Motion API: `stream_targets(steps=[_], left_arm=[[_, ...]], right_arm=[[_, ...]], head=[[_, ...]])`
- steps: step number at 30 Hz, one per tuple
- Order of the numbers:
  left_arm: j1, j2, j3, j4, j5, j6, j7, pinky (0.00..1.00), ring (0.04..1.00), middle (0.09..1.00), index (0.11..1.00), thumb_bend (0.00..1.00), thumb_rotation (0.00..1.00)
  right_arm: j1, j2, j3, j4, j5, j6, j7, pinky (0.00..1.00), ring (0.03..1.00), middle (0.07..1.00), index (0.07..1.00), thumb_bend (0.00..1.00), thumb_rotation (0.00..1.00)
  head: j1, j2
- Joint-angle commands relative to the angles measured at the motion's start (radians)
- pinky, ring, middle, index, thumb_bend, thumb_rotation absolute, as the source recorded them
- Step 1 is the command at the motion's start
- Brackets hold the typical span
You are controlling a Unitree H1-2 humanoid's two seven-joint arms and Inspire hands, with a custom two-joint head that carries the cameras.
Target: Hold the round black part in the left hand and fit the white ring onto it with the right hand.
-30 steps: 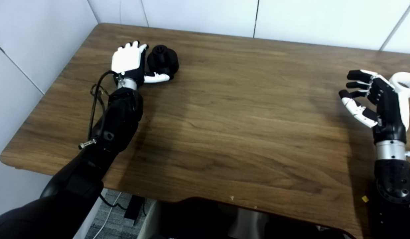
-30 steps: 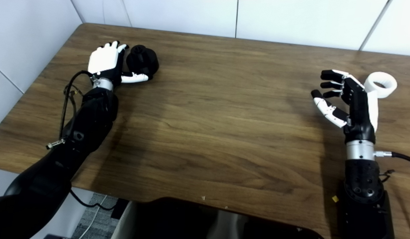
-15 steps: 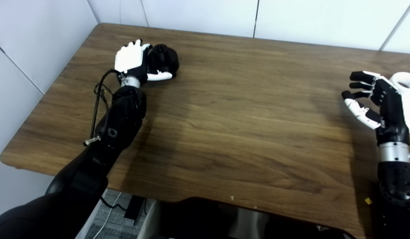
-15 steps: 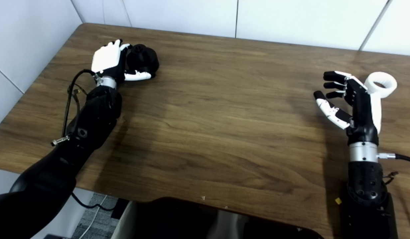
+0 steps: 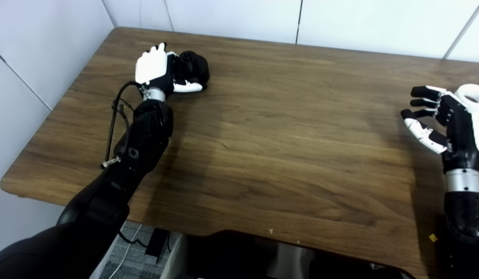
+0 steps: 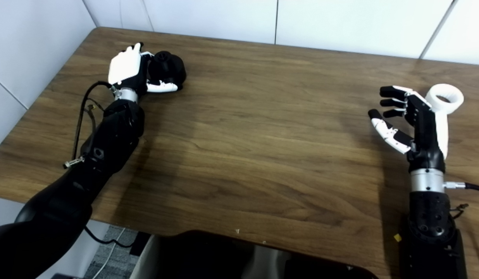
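Far to the left, near the back corner of the brown wooden counter [image 6: 239, 128], the left hand [image 6: 133, 71] is wrapped against the round black plastic part [image 6: 167, 69], thumb under its near side, though a firm grip cannot be told. Between the arms the counter lies bare and wide. At the right the right hand [image 6: 412, 118] hangs with fingers spread and holds nothing, just beside the white ring [image 6: 444, 99]; the right eye view shows this ring whole, the left eye view cuts it at the edge.

White ring [image 5: 473, 97] partly behind right robot hand [image 5: 445, 120], clipped by left-eye frame edge
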Motion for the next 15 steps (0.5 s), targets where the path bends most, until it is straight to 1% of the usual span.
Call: stream_targets(steps=[1, 9, 12, 15], left_arm=[[-0.018, 0.002, -0.009, -0.015, 0.006, 0.006, -0.006, 1.0, 1.0, 1.0, 0.668, 0.98, 0.43], [-0.01, 0.003, -0.011, -0.015, 0.005, 0.0, 0.003, 1.0, 1.0, 1.0, 0.654, 0.97, 0.39], [-0.006, 0.001, -0.012, -0.007, 0.003, -0.016, 0.023, 1.0, 1.0, 1.0, 0.633, 0.97, 0.35], [-0.006, -0.002, -0.014, 0.002, 0.001, -0.021, 0.035, 1.0, 1.0, 1.0, 0.623, 0.97, 0.33]], right_arm=[[0.004, -0.006, -0.005, -0.016, -0.008, -0.015, -0.006, 0.57, 0.676, 0.705, 0.679, 0.48, 0.16], [0.006, -0.006, -0.007, -0.016, -0.005, -0.018, -0.005, 0.56, 0.669, 0.701, 0.676, 0.48, 0.18], [0.007, -0.003, -0.007, -0.019, -0.002, -0.016, -0.004, 0.56, 0.671, 0.702, 0.676, 0.48, 0.18], [0.006, -0.005, -0.007, -0.017, -0.003, -0.023, -0.004, 0.57, 0.677, 0.702, 0.677, 0.48, 0.19]], head=[[0.002, 0.003], [0.002, 0.007], [0.002, 0.007], [0.002, 0.007]])
